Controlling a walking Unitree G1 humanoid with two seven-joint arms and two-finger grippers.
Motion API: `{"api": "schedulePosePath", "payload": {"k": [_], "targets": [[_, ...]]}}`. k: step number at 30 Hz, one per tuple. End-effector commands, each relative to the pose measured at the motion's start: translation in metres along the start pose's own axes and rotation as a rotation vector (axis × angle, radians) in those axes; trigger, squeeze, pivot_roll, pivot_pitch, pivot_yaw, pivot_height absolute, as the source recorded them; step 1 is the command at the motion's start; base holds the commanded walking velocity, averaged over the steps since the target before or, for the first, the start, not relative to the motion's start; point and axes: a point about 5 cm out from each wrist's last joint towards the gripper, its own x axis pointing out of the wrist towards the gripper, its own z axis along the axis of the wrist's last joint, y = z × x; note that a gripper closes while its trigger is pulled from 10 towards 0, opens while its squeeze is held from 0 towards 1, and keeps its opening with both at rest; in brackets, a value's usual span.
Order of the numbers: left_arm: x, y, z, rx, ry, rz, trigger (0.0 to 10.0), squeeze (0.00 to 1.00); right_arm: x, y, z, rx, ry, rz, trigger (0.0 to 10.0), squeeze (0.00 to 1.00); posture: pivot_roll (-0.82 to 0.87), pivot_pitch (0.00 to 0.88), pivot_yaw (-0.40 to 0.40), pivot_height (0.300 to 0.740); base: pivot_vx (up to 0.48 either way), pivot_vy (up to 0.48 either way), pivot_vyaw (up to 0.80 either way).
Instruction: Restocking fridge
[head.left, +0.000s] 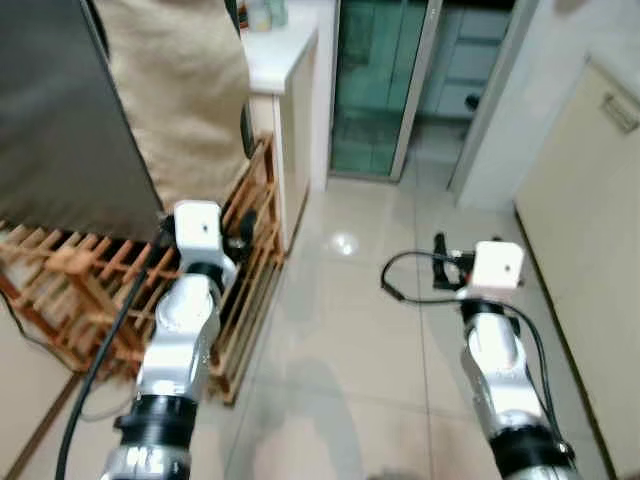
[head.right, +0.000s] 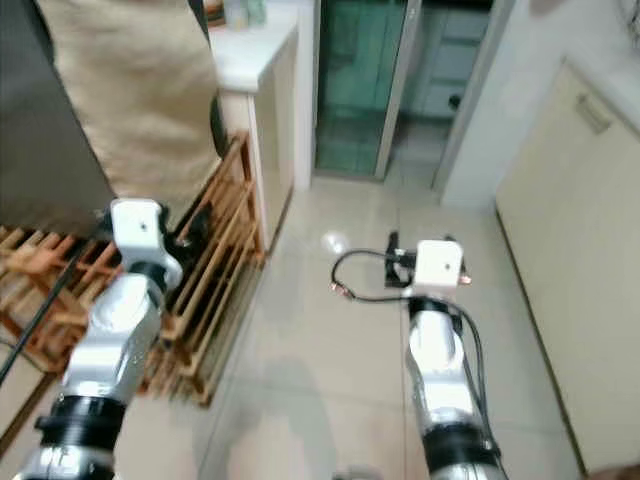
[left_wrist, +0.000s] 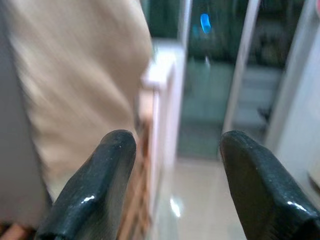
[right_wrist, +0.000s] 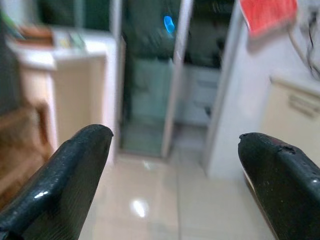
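Here, both empty — left end effector (left_wrist: 172, 187), right end effector (right_wrist: 175, 182) — fingers apart

floor (head.left: 350, 330): pale glossy tiles | on it: wooden rack (head.left: 90, 290), seemingly slatted

2 end effectors: left end effector (left_wrist: 172, 190), right end effector (right_wrist: 175, 185); 1 wooden rack (head.left: 110, 290).

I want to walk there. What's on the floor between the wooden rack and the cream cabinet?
Head views show bare tiled floor between wooden rack and cream cabinet, under the right gripper.
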Motion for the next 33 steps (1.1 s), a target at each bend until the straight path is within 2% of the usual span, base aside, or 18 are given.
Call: {"api": "schedulePosePath", "payload": {"k": [1,14,20,24,25,26,29,31,33], "targets": [[0.004,-0.005,0.005,-0.007,-0.012,-0.010,10.0,0.00,0.004,0.003,0.006,-0.012,-0.027,0.017,10.0,0.03,-0.11,0.000,0.026,0.740,0.337,0.341,0.00],[0.001,-0.013,-0.001,0.022,0.016,-0.057,10.0,0.00,0.003,0.001,0.000,-0.022,0.010,0.016,10.0,0.03,-0.11,0.000,0.025,0.740,0.363,0.313,0.00],[0.001,-0.014,0.007,0.026,-0.034,-0.045,10.0,0.00,0.003,0.001,0.000,-0.027,0.010,0.023,10.0,0.03,-0.11,0.000,0.022,0.740,0.222,0.227,0.00],[0.005,-0.007,0.011,0.142,-0.027,0.056,10.0,0.00,0.003,0.001,-0.002,-0.032,0.014,0.026,10.0,0.03,-0.11,0.000,0.021,0.740,0.000,0.000,0.00],[0.007,-0.009,0.012,0.140,-0.028,0.050,10.0,0.00,0.003,0.001,-0.002,-0.032,0.015,0.027,10.0,0.03,-0.11,0.000,0.022,0.740,0.000,0.000,0.00],[0.007,-0.013,0.017,0.108,-0.056,0.012,10.0,1.00,0.003,0.001,-0.002,-0.032,0.016,0.027,10.0,0.03,-0.11,0.000,0.023,0.740,0.000,0.000,0.00],[0.007,-0.018,0.021,0.090,-0.077,-0.034,10.0,1.00,0.004,0.000,-0.001,-0.028,0.015,0.019,10.0,0.03,-0.11,0.000,0.024,0.740,0.000,0.000,0.00],[0.008,-0.021,0.018,0.097,-0.039,-0.051,10.0,1.00,0.004,-0.001,-0.001,-0.026,0.013,0.009,10.0,0.03,-0.11,0.000,0.024,0.740,0.000,0.000,0.00],[0.010,-0.029,0.016,0.065,-0.016,-0.095,10.0,1.00,0.004,-0.002,-0.002,-0.014,0.021,-0.012,10.0,0.02,-0.11,0.000,0.024,0.740,0.000,0.000,0.00]]}}
